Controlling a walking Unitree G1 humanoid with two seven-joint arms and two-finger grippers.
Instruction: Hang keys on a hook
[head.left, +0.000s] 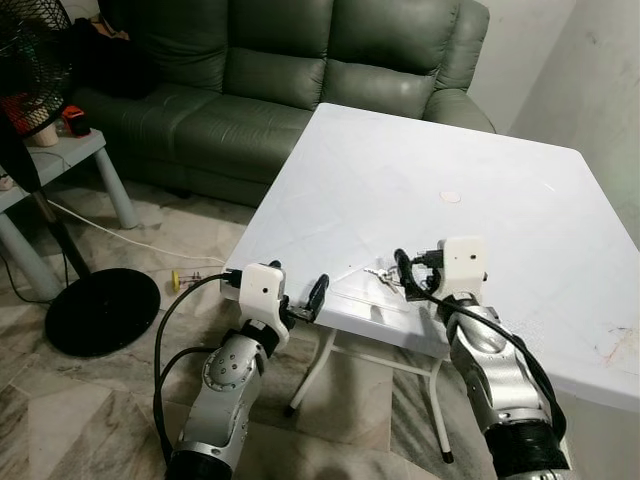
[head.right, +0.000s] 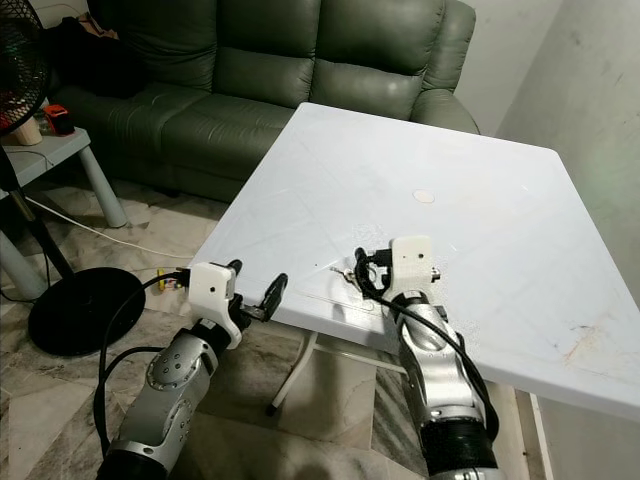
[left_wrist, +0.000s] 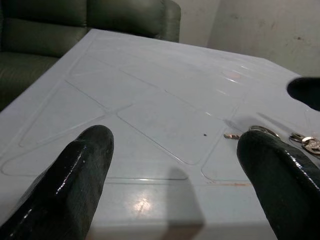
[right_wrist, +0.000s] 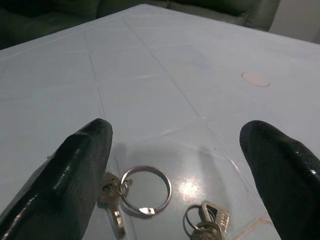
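Keys (right_wrist: 142, 192) lay flat on the white table (head.left: 500, 200), close to its near edge, as a large split ring with one key on it and a second smaller ring with a key just beside it. My right gripper (head.left: 402, 271) hung low over the table with its fingers (right_wrist: 75, 175) spread wide apart, the keys lying between them and touched by neither (right wrist view showed clear table surface on both sides of the rings). My left gripper (head.left: 318, 293) sat at the near edge of the table, off to the left of the keys, fingers (left_wrist: 75, 180) likewise apart and holding nothing. From the left wrist view the keys (left_wrist: 300, 142) appeared near the right-hand finger, beyond its tip. A small round pale disc (head.left: 451, 197) rested on the table farther in, well apart from the keys. Behind the table stood a dark green sofa (head.left: 270, 70); a black fan base (head.left: 100, 310) sat on the tiled floor to the left.
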